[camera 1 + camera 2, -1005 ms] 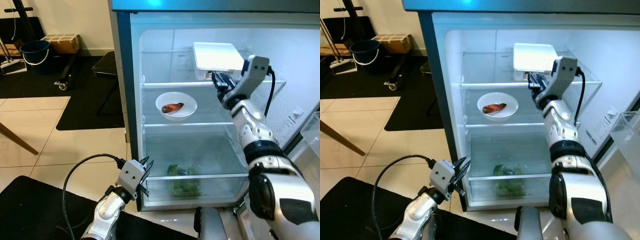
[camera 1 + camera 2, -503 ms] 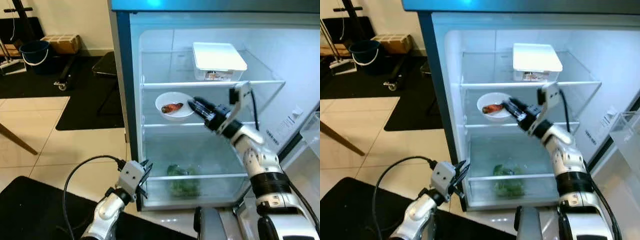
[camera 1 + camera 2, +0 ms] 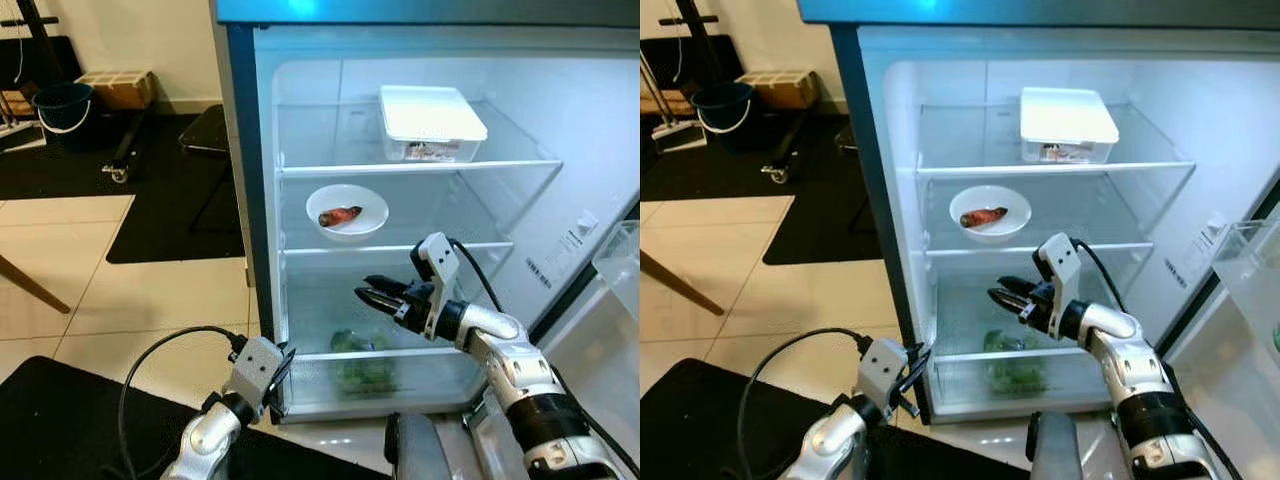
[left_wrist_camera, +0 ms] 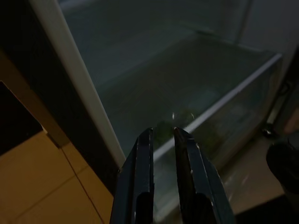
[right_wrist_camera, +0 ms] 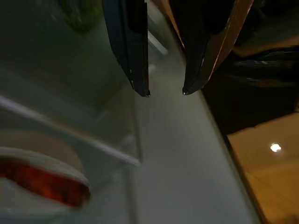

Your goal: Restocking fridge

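Observation:
The fridge (image 3: 250,200) stands open before me. A white lidded container (image 3: 432,120) rests on its top shelf. On the middle shelf is a white bowl (image 3: 347,210) holding a red-orange piece of food. Leafy greens (image 3: 365,362) lie in the clear bottom drawer. My right gripper (image 3: 368,293) hovers in front of the lower compartment, above the drawer and below the bowl, open and empty; its wrist view shows the two fingertips (image 5: 140,88) apart. My left gripper (image 3: 277,368) hangs low by the fridge's lower left corner, its fingers (image 4: 145,154) a narrow gap apart, nothing between them.
The fridge door with a clear bin (image 3: 620,270) stands open at the right. To the left lie a tiled floor, black mats (image 3: 170,220), a blue bucket (image 3: 62,100) and a cardboard box (image 3: 118,88). A black mat (image 3: 60,420) lies under my left arm.
My right arm has come down from the container on the top shelf, past the bowl, to the front of the lower compartment. The left gripper has sunk slightly and its fingers have narrowed.

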Controlling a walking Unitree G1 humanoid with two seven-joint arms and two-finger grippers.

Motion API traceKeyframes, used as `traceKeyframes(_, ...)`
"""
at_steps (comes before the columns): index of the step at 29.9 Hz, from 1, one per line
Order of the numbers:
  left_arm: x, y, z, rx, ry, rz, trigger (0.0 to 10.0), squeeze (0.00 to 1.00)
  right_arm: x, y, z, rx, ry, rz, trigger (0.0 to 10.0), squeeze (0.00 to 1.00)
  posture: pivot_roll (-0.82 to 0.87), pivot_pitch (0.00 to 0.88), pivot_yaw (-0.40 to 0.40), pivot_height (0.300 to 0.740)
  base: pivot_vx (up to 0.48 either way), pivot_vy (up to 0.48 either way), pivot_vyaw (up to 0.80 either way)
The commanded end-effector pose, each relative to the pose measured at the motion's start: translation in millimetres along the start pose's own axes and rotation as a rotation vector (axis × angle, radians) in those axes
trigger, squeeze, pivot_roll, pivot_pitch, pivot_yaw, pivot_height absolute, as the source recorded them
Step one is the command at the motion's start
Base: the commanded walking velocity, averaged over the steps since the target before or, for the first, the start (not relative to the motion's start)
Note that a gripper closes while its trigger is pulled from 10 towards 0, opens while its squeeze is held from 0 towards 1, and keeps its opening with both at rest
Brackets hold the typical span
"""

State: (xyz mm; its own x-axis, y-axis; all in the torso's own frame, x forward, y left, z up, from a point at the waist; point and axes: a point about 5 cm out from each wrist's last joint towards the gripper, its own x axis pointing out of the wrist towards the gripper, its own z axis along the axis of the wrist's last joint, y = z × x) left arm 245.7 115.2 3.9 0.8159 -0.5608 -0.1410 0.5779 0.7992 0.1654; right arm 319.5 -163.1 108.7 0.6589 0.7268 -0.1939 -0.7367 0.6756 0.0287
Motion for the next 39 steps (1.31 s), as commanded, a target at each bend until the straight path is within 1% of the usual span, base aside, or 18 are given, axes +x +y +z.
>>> traceKeyframes(1, -9.2, 1.3, -12.2, -0.003, 0.065, 0.006, 10.0, 0.00, 1.0, 1.0, -22.6, -0.006, 0.095, -0.036, 10.0, 0.00, -0.05, 0.000, -0.013, 0.431, 0.000, 0.000, 0.00)
traceKeyframes(4, -12.2, -0.3, -15.6, -0.008, 0.077, 0.006, 10.0, 0.00, 1.8, 4.1, -28.6, 0.025, 0.090, -0.046, 10.0, 0.00, -0.04, 0.000, -0.014, 0.431, 0.000, 0.000, 0.00)
traceKeyframes(6, -13.0, -0.7, -16.0, -0.008, 0.075, 0.006, 10.0, 0.00, 4.1, 5.4, -21.5, 0.048, 0.033, -0.046, 10.0, 0.00, -0.04, 0.000, -0.014, 0.431, 0.000, 0.000, 0.00)
traceKeyframes(7, -13.0, -0.7, -16.0, -0.008, 0.075, 0.006, 10.0, 0.00, 4.1, 5.4, -21.5, 0.048, 0.033, -0.046, 10.0, 0.00, -0.04, 0.000, -0.014, 0.431, 0.000, 0.000, 0.00)
traceKeyframes(8, -12.2, -0.3, -14.3, -0.006, 0.063, 0.008, 10.0, 0.00, 7.2, 2.6, -1.6, 0.080, -0.081, -0.055, 10.0, 0.00, -0.04, 0.000, -0.014, 0.431, 0.000, 0.000, 0.00)
traceKeyframes(11, -10.8, 0.1, -12.5, -0.003, 0.052, 0.008, 10.0, 0.00, 8.4, -0.2, 10.3, 0.094, -0.142, -0.062, 10.0, 0.00, -0.04, 0.000, -0.014, 0.431, 0.000, 0.000, 0.00)
traceKeyframes(12, -9.0, 0.7, -10.0, 0.001, 0.038, 0.009, 10.0, 0.00, 9.1, -4.0, 19.7, 0.091, -0.180, -0.076, 10.0, 0.00, -0.04, 0.000, -0.017, 0.431, 0.000, 0.000, 0.00)
traceKeyframes(13, -5.6, 2.1, -4.2, 0.009, 0.005, 0.012, 10.0, 0.00, 9.9, -11.0, 37.2, 0.081, -0.244, -0.101, 10.0, 0.00, -0.03, 0.000, -0.019, 0.431, 0.000, 0.000, 0.00)
traceKeyframes(15, -4.1, 2.8, -1.5, 0.012, -0.010, 0.014, 10.0, 0.00, 10.2, -13.9, 44.2, 0.077, -0.268, -0.112, 10.0, 0.00, -0.03, 0.000, -0.019, 0.431, 0.000, 0.000, 0.00)
traceKeyframes(19, 3.9, 5.2, 13.8, 0.039, -0.092, 0.018, 10.0, 0.00, 14.5, -24.4, 72.4, 0.017, -0.330, -0.151, 10.0, 0.00, -0.03, 0.000, -0.022, 0.431, 0.000, 0.000, 0.00)
traceKeyframes(20, 7.9, 6.5, 22.8, 0.052, -0.136, 0.020, 10.0, 0.00, 17.4, -25.5, 85.8, 0.002, -0.358, -0.150, 10.0, 0.00, -0.02, 0.000, -0.030, 0.431, 0.000, 0.000, 0.00)
traceKeyframes(21, 7.9, 6.5, 22.8, 0.052, -0.136, 0.020, 10.0, 0.00, 17.4, -25.5, 85.8, 0.002, -0.358, -0.150, 10.0, 0.00, -0.02, 0.000, -0.030, 0.431, 0.000, 0.000, 0.00)
traceKeyframes(23, 12.4, 9.4, 36.0, 0.065, -0.200, 0.032, 10.0, 0.00, 23.3, -24.0, 100.3, -0.025, -0.383, -0.134, 10.0, 0.00, -0.02, 0.000, -0.036, 0.431, 0.000, 0.000, 0.00)
traceKeyframes(24, 12.4, 9.4, 36.0, 0.065, -0.200, 0.032, 10.0, 0.00, 23.3, -24.0, 100.3, -0.025, -0.383, -0.134, 10.0, 0.00, -0.02, 0.000, -0.036, 0.431, 0.000, 0.000, 0.00)
traceKeyframes(27, 16.7, 12.8, 53.4, 0.082, -0.280, 0.048, 10.0, 0.00, 34.0, -22.9, 114.1, -0.035, -0.395, -0.130, 10.0, 0.00, 0.00, 0.000, -0.046, 0.431, 0.000, 0.000, 0.00)
traceKeyframes(28, 16.7, 12.8, 53.4, 0.082, -0.280, 0.048, 10.0, 0.00, 34.0, -22.9, 114.1, -0.035, -0.395, -0.130, 10.0, 0.00, 0.00, 0.000, -0.046, 0.431, 0.000, 0.000, 0.00)
traceKeyframes(35, 17.3, 11.9, 73.9, 0.094, -0.367, 0.065, 10.0, 0.00, 56.2, -26.4, 136.5, -0.014, -0.404, -0.219, 10.0, 0.00, 0.02, 0.010, -0.065, 0.431, 0.000, 0.000, 0.00)
traceKeyframes(39, 15.1, 10.9, 81.4, 0.085, -0.395, 0.078, 10.0, 0.00, 60.9, -29.4, 140.0, -0.020, -0.376, -0.273, 10.0, 0.00, 0.03, 0.029, -0.072, 0.431, 0.000, 0.000, 0.00)
